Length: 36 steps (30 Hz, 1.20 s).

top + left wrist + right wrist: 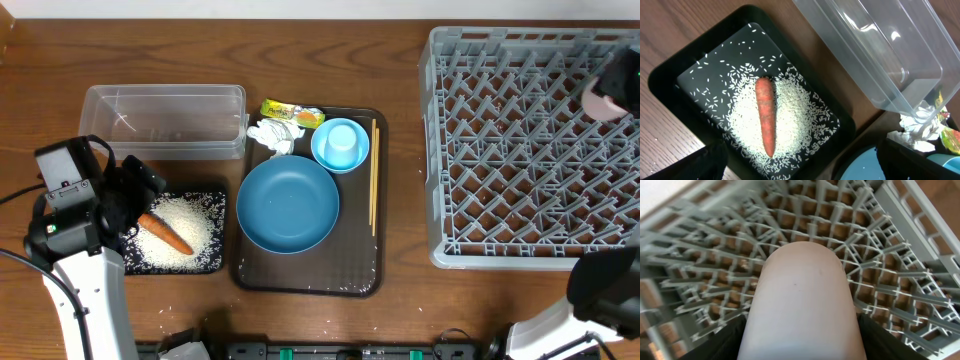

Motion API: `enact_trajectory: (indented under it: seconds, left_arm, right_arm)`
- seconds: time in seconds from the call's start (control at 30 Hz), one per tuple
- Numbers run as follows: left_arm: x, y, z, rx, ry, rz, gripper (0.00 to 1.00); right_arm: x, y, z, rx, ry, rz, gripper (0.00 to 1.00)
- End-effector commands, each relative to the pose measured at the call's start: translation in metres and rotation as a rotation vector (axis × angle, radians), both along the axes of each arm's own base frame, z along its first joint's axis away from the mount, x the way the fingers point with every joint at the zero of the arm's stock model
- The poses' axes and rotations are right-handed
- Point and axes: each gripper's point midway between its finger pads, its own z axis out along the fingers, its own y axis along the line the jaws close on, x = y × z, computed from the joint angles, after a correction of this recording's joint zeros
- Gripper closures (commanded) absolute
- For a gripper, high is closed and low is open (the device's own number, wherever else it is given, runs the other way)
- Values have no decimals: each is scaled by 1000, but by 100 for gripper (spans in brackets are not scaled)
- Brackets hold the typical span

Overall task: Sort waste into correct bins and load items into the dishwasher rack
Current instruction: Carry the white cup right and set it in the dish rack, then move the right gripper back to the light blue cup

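Note:
The orange carrot (165,235) lies on a heap of white rice (190,232) in the black tray (214,265). In the left wrist view the carrot (766,115) and rice (795,107) lie just ahead of my open, empty left gripper (805,170), which hovers over the tray's (670,75) near end (128,195). The clear tub (165,120) stands behind it. My right gripper (612,85) is shut on the whitish-pink cup (802,300), held above the grey rack (530,150). The dark-blue bowl (288,203), light-blue cup (340,145), chopsticks (374,190), tissue (275,135) and wrapper (292,113) stay on the brown serving tray.
The brown serving tray (355,275) sits between the black tray and the rack, with stray rice grains along its front. The rack's upright pegs (890,255) fill the space under the held cup. The clear tub (880,50) looks empty.

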Motion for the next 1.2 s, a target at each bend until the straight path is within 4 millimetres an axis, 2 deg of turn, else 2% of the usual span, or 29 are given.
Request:
enact_trajectory:
  seconds: [0.0,0.2,0.33,0.4,0.5,0.63,0.77,0.83,0.9,0.97,1.07,1.17]
  left_arm:
    - [0,4,4,9,-4,16,4]
    - [0,4,4,9,-4,16,4]
    - [0,4,4,9,-4,16,3]
    - [0,4,4,9,-4,16,4]
    - [0,4,4,9,-4,16,4]
    - [0,4,4,9,-4,16,3]
    - [0,4,4,9,-4,16,4]
    - [0,4,4,9,-4,16,3]
    - [0,4,4,9,-4,16,3]
    - [0,4,4,9,-4,16,3]
    - [0,4,4,9,-4,16,3]
    - [0,4,4,9,-4,16,3]
  right_arm:
    - [4,-9,-18,20,39,6,41]
    - [6,-11,-51,52,125,4,34]
    - [2,-11,-65,64,177,-1,19]
    - [0,-10,-67,69,189,-1,9]
    - [-3,-9,-67,75,200,-1,2]
    - [-7,2,-65,108,208,15,2]
    - [-7,19,-48,115,173,50,4]
    - [-5,33,-35,125,136,86,4]
    - [-2,57,-18,155,82,145,4]
    - [1,92,0,188,26,241,4]
    - [6,158,24,225,-48,437,3]
    - [12,222,31,210,-79,596,1]
